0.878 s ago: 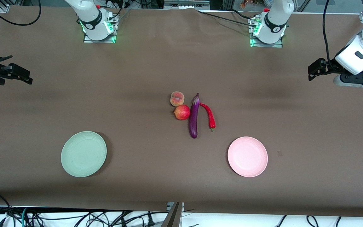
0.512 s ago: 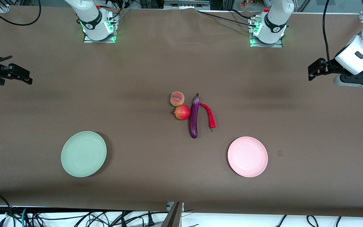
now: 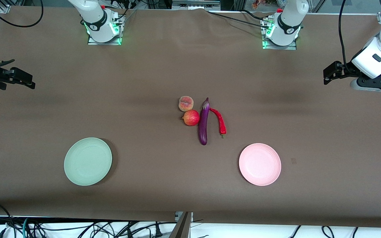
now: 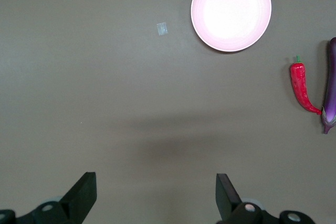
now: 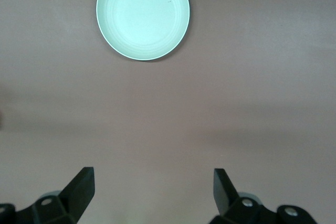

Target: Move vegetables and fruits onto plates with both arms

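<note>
At the table's middle lie the peach [image 3: 186, 103], the round red fruit [image 3: 190, 118], the purple eggplant [image 3: 203, 121] and the red chili pepper [image 3: 220, 121], close together. The pale green plate [image 3: 88, 161] lies nearer the camera toward the right arm's end, the pale pink plate [image 3: 260, 164] toward the left arm's end. My left gripper [image 3: 329, 72] hangs open and empty over the table's left-arm end; its wrist view shows the pink plate [image 4: 231, 10], chili [image 4: 301, 86] and eggplant [image 4: 330, 92]. My right gripper [image 3: 23, 79] hangs open and empty over the other end; its wrist view shows the green plate [image 5: 143, 14].
A brown cloth [image 3: 144, 76] covers the table. A small pale mark [image 3: 293, 161] lies beside the pink plate. Cables hang along the table edge nearest the camera [image 3: 78, 228].
</note>
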